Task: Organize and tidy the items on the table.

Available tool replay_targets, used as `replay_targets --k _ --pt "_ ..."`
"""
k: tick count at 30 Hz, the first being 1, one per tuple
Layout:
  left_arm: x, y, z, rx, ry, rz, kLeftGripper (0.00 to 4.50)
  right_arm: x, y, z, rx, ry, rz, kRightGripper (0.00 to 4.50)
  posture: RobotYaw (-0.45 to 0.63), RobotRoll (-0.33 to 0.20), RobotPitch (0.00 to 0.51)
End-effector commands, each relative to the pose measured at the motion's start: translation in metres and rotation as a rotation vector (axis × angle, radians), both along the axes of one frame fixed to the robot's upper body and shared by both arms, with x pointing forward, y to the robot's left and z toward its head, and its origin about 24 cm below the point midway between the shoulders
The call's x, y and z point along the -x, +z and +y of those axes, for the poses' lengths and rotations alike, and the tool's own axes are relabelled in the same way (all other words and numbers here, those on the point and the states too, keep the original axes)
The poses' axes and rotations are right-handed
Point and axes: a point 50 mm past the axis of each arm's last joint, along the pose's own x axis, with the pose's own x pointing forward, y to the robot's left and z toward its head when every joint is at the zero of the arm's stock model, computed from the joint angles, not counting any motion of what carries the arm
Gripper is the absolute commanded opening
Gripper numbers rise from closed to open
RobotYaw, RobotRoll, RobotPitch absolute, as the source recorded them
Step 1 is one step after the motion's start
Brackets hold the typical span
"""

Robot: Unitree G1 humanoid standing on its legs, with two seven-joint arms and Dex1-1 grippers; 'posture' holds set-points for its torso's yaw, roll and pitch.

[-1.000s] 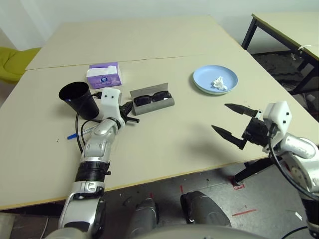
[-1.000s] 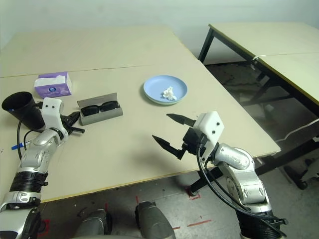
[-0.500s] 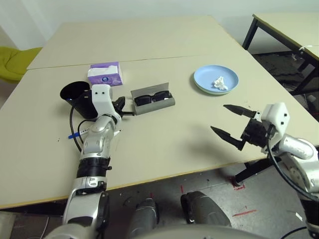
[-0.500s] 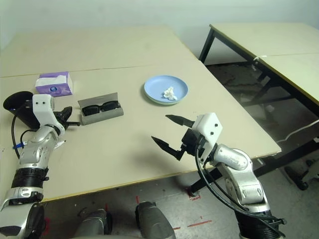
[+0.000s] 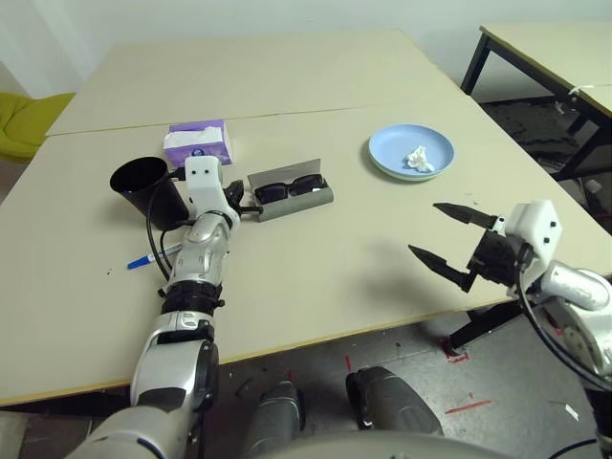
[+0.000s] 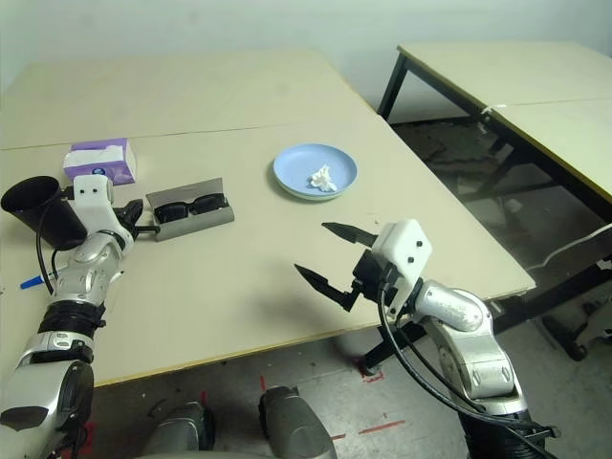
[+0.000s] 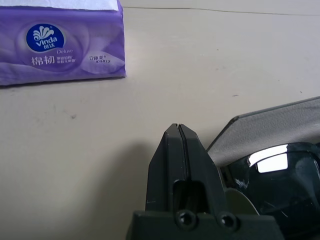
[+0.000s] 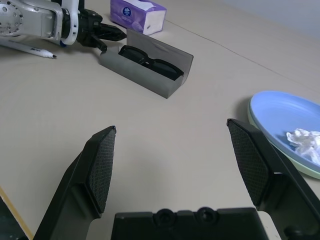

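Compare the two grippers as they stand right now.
The left gripper is shut, fingers pressed together; the right gripper is open wide. The left gripper sits at the end of the grey glasses case; the right gripper hangs over bare table near the front edge. Both have black fingers and hold nothing.

Even, diffuse overhead light falls on the matte beige counter (image 5: 316, 249), bright and without glare. Shadows are soft: a faint smudge lies on the counter under the right pincer (image 5: 449, 239). In the left wrist view a white highlight glints on the black sunglasses (image 7: 280, 175), and the near pincer fingers (image 7: 182, 165) look slightly soft. Head views bend straight edges a little toward their borders.
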Motion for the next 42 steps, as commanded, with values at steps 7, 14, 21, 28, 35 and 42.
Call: replay_targets --k 7,14,21,28,35,42 --pt "0.003 -0.01 -0.012 -0.018 -0.144 0.046 0.01 0.002 0.003 0.003 0.032 0.014 -0.015 4.5 -0.29 0.0 0.064" --pt "0.019 -0.019 -0.024 -0.038 -0.26 0.105 0.01 0.0 0.003 0.004 0.034 0.016 -0.021 4.5 -0.28 0.0 0.065" --pt "0.033 -0.022 -0.034 -0.09 -0.349 0.148 0.01 -0.003 0.003 0.008 0.03 0.032 -0.022 4.5 -0.26 0.0 0.066" --pt "0.035 -0.013 -0.017 -0.017 -0.242 0.117 0.01 -0.003 0.001 0.007 0.04 0.038 -0.02 4.5 -0.26 0.0 0.071" --pt "0.028 -0.002 -0.001 0.04 -0.129 0.065 0.01 -0.001 -0.001 0.008 0.038 0.037 -0.015 4.5 -0.26 0.0 0.072" --pt "0.011 -0.001 -0.01 0.044 -0.132 0.06 0.01 0.0 0.0 0.007 0.042 0.034 -0.015 4.5 -0.28 0.0 0.072"
